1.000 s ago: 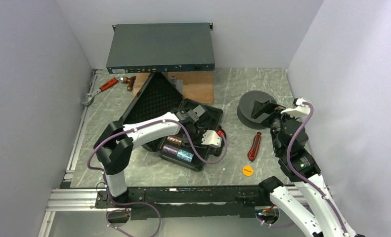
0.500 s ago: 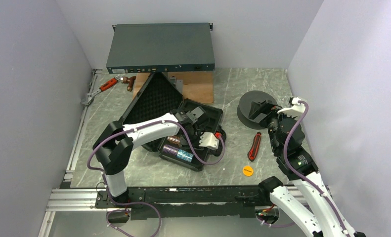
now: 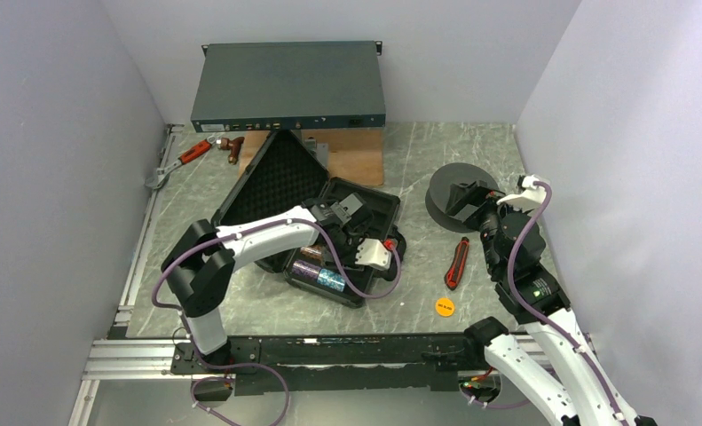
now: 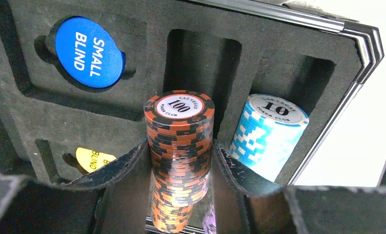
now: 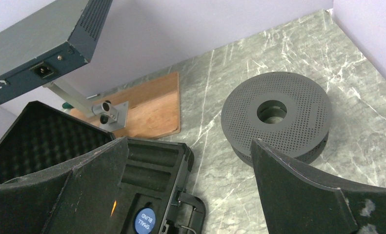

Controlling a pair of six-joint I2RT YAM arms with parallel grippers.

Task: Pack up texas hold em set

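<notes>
Left wrist only: left end effector (image 4: pixel 179 157) clamped on the brown roll (image 4: pixel 180 161), one finger on each curved side. Roll's long axis runs from bottom of frame up to centre, "100" face at the upper end. It sits over the middle slot of the case (image 4: pixel 147 105) foam. Teal roll (image 4: pixel 269 136) in the slot to its right, roughly parallel, "10" face up-frame. Sliver of purple roll (image 4: pixel 208 219) at bottom edge. Blue disc (image 4: pixel 89 52) marked SMALL BLIND in its recess upper left, yellow disc (image 4: pixel 94 158) in a recess lower left, partly hidden by a finger

Top view only: case lies open at centre of the desk (image 3: pixel 391 160), lid propped toward upper left. Orange disc (image 3: pixel 445 307) lies alone on the desk lower right of the case. Can't see the grip itself here

Right wrist: right end effector (image 5: pixel 190 144) wide open, holding nothing, grey spool (image 5: pixel 276 114) beyond it, case corner lower left

Poses (top view): left arm comes from lower left, elbow bent, forearm across the case base, wrist over its right half. Right arm rises from lower right, wrist aimed upper left, just beside the spool
</notes>
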